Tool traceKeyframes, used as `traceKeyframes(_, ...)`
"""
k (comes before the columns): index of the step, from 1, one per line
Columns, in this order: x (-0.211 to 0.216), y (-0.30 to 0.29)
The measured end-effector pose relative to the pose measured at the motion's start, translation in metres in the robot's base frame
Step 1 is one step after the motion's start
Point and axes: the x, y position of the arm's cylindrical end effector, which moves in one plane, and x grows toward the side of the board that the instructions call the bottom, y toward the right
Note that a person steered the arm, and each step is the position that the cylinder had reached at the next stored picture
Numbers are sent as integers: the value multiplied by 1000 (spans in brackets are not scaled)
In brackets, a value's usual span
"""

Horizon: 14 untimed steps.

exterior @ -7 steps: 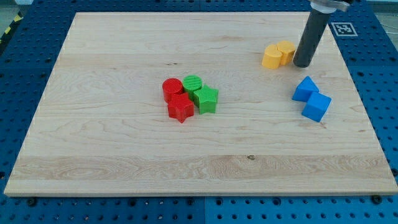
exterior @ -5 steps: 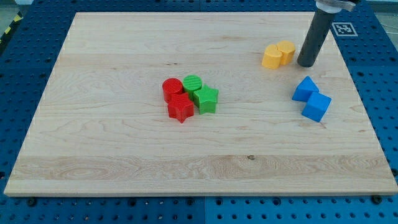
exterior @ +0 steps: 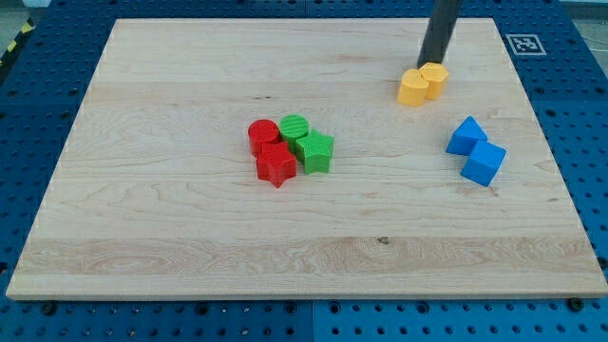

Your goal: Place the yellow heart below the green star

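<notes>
Two yellow blocks sit touching at the view's upper right: one [exterior: 412,88] on the left and one [exterior: 436,79] on the right. I cannot tell which of them is the heart. My tip [exterior: 432,65] rests at the top edge of the right yellow block, touching or nearly touching it. The green star [exterior: 315,152] lies near the board's middle, far to the lower left of my tip. It is the right-hand block of a tight cluster.
The cluster also holds a green cylinder [exterior: 295,126], a red cylinder [exterior: 263,136] and a red star [exterior: 276,165]. Two blue blocks [exterior: 465,135] [exterior: 484,162] lie at the right, below the yellow pair. A marker tag [exterior: 525,44] sits off the wooden board's [exterior: 171,237] top right corner.
My tip has moved from the right side of the yellow pair up and left to its top edge. The yellow blocks have barely shifted. The other blocks have not moved.
</notes>
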Motion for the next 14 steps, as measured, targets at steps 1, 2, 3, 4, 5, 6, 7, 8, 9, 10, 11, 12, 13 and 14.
traceKeyframes(1,12,-3)
traceKeyframes(2,24,-3)
traceKeyframes(3,28,-22)
traceKeyframes(4,34,-35)
traceKeyframes(5,45,-42)
traceKeyframes(6,54,-51)
traceKeyframes(7,71,-51)
traceKeyframes(8,84,-51)
traceKeyframes(9,91,-51)
traceKeyframes(10,100,-51)
traceKeyframes(11,105,-51)
traceKeyframes(12,105,-51)
traceKeyframes(13,110,-44)
traceKeyframes(14,111,-44)
